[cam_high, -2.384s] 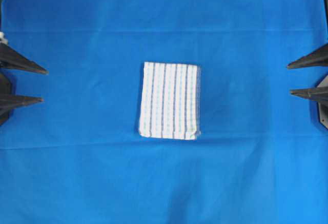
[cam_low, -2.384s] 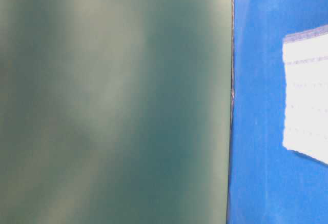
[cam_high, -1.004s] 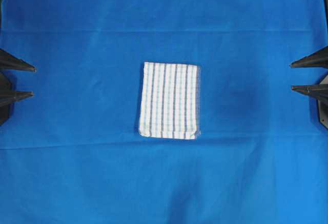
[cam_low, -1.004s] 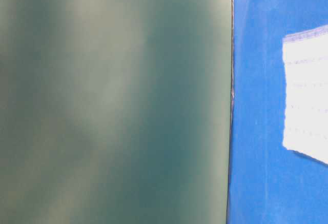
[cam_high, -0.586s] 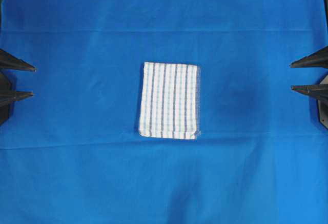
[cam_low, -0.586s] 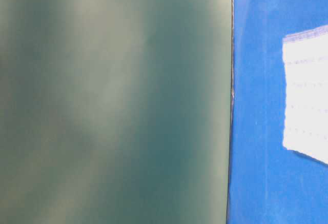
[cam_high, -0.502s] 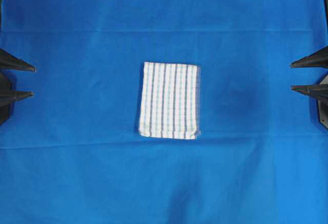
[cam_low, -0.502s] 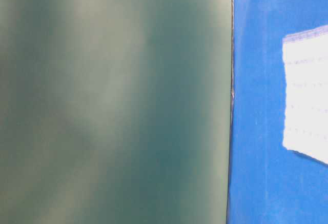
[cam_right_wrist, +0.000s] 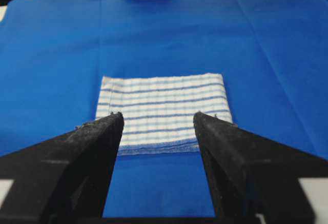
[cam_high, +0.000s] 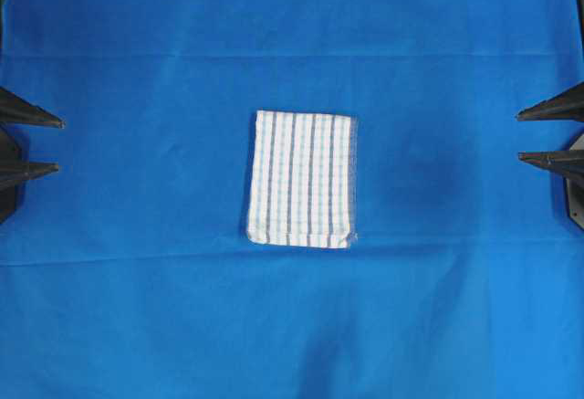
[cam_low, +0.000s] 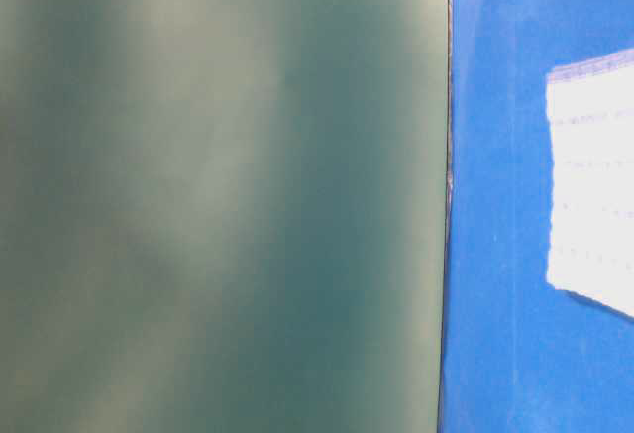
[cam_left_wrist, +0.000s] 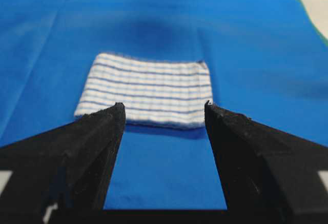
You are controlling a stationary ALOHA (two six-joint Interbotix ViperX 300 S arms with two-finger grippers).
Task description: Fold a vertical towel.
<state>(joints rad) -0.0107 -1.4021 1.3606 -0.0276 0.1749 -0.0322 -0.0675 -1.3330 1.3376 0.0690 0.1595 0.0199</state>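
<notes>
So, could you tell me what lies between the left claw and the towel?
Only bare blue cloth separates the left claw from the towel, per the overhead view.

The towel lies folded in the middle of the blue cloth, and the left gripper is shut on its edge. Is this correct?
Not quite. The towel lies folded mid-cloth, but the left gripper is open and apart from it at the edge, as the overhead view shows.

The towel (cam_high: 301,180) at the centre of the frame is white, crossed by thin blue and dark grey stripes running lengthwise, with fainter pale lines across them making a light check. Under it the cloth (cam_high: 137,308) is a plain, saturated blue over the whole frame. The left gripper (cam_high: 32,145) at the left edge and the right gripper (cam_high: 546,134) at the right edge are matt black.
</notes>
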